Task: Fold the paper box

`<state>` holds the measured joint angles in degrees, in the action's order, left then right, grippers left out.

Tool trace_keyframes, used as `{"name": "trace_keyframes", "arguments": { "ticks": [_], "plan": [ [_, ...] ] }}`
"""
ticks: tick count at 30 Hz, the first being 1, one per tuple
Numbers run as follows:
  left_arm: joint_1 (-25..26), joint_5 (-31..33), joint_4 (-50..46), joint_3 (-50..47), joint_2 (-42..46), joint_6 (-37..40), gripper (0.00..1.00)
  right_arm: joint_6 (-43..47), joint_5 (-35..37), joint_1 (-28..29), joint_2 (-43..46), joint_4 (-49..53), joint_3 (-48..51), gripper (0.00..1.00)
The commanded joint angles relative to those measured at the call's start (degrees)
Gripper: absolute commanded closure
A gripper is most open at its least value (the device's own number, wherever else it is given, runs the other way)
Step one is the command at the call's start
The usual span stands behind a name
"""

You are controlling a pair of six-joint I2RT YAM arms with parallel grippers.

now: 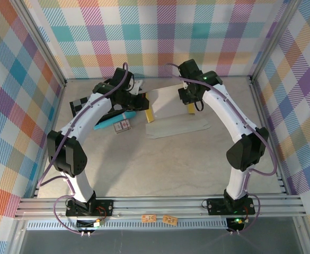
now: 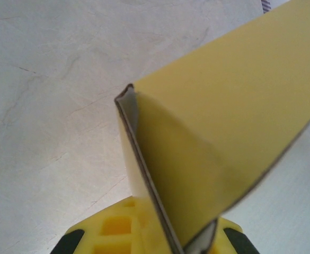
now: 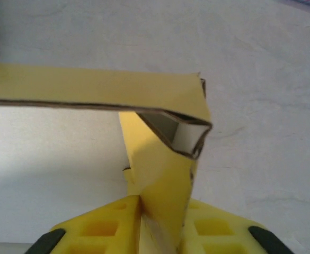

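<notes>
Box: the yellow paper box (image 1: 168, 108) lay at the far middle of the table (image 1: 160, 164), partly formed. One pale panel was raised, and a flat sheet was spread toward the near side.
Left claw: the left claw (image 2: 153, 239) was clenched on a yellow wall of the box. The card edge ran down between its yellow pads, and a folded corner stood just above them.
Right claw: the right claw (image 3: 160, 226) was opening around a narrow yellow flap. Above the pads that flap met a long wall at a doubled-over corner.
Key relation: the box sat between the two claws with its long axis running left to right. The left claw was on its left end and the right claw on its right end, so neither arm was the nearer one.
Lie from the claws: in each wrist view the box rose away from the fingertips, and the bare table lay beyond it.
Step, as judged: the end walls were being stood up and the corners were not yet tucked. The next fold would likely call for both ends to turn inward together.
Risk: thin card could buckle at the pinched corners.
Nearby: a teal tube (image 1: 108, 123) and a checkered board (image 1: 79, 103) lay left of the box, apart from it.
</notes>
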<state>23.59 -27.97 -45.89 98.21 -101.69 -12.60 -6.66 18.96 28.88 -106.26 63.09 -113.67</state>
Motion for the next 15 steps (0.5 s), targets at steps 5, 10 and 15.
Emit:
{"name": "trace_keyframes", "arguments": {
  "ticks": [5,10,15],
  "plan": [
    [1.4,-6.4,6.1,2.3,1.4,-0.8,1.0,0.6,-7.1,-1.0,1.0,-1.0,1.3,0.67],
    [1.4,-6.4,5.9,2.8,1.1,-0.6,1.0,0.4,-9.4,-1.5,0.7,-1.7,1.1,0.65],
    [1.4,-6.3,5.8,3.1,0.9,-0.4,1.0,0.3,-9.9,-1.9,-0.1,-2.0,0.8,0.63]
  ]
}}
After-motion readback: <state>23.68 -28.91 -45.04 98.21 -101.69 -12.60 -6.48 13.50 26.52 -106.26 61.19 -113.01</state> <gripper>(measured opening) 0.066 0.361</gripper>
